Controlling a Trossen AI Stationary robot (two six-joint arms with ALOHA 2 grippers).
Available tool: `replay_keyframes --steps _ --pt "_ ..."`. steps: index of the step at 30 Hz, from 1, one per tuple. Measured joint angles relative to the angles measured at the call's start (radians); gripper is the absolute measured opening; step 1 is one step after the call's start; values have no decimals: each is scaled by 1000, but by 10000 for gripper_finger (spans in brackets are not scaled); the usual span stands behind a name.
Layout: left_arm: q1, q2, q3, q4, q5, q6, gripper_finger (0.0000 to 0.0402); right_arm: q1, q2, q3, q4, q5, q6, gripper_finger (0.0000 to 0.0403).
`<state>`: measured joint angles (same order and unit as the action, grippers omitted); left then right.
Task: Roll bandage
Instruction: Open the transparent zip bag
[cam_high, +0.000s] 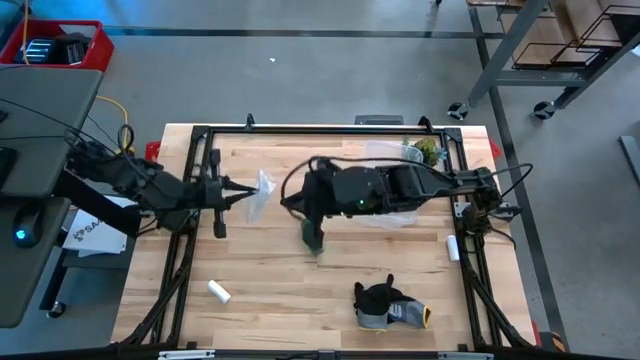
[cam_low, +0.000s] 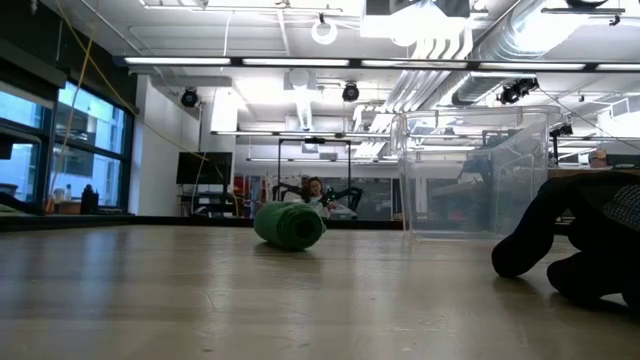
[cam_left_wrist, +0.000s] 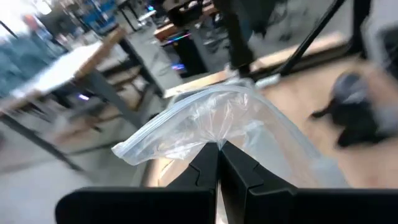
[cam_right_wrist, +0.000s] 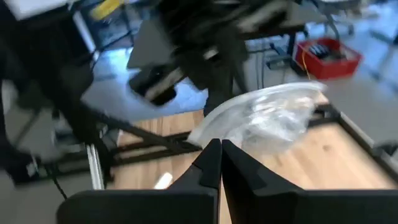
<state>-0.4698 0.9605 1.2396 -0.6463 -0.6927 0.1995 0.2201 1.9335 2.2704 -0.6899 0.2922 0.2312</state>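
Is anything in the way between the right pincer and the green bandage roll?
Nothing visible does. The bandage lies bare on the table beside the right arm. The right pincer is shut. The clear bag hangs off to one side, pinched in the left pincer.

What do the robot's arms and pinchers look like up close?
Both arms are dark, nearly black, built of chunky jointed segments with black cables looping beside them. The left gripper and the right gripper each end in two flat, matte black fingers with angular, stepped edges, tapering to narrow tips. A small green light glows on the right arm.
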Motion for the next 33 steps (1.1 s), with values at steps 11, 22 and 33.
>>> replay_keyframes --steps 11,22,33 --pt "-131 37 20 80 -98 86 0 -12 19 0 16 -19 -140 140" --pt "-82 55 51 54 -22 -48 0 12 35 0 21 138 -445 204" --pt "-13 128 55 76 22 -76 0 15 35 0 16 93 -471 205"
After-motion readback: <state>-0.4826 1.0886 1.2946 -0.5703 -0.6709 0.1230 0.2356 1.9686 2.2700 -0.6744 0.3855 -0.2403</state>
